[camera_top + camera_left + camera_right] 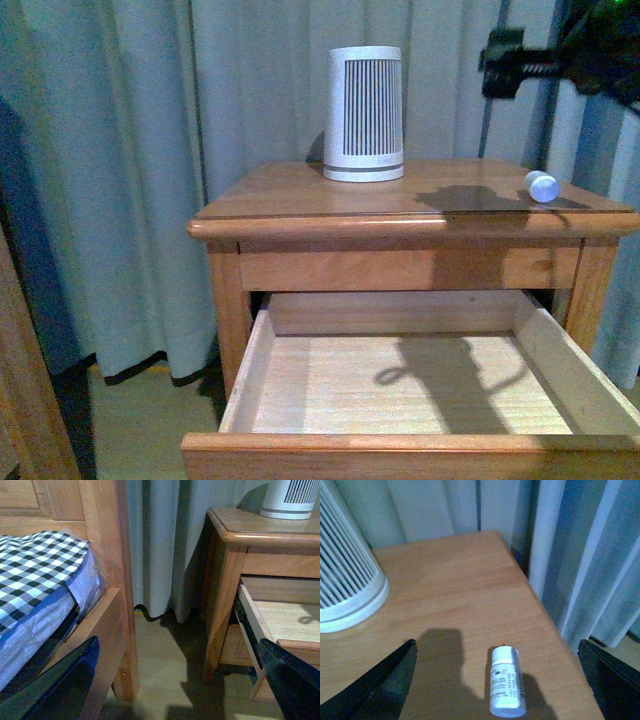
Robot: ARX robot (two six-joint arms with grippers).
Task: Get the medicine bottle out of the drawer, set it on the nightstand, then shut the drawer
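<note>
Nightstand [300, 195] glossy honey wood; drawer [420, 385] inside pale matt wood; medicine bottle [507, 687] smooth white plastic.

The right arm [585, 55] is black and blocky, with a ribbed rod ending in a small bracket-like piece and a green glint at its top. The left gripper [177, 642] and right gripper [496, 642] have matt black, wedge-shaped fingers [55, 690].
</note>
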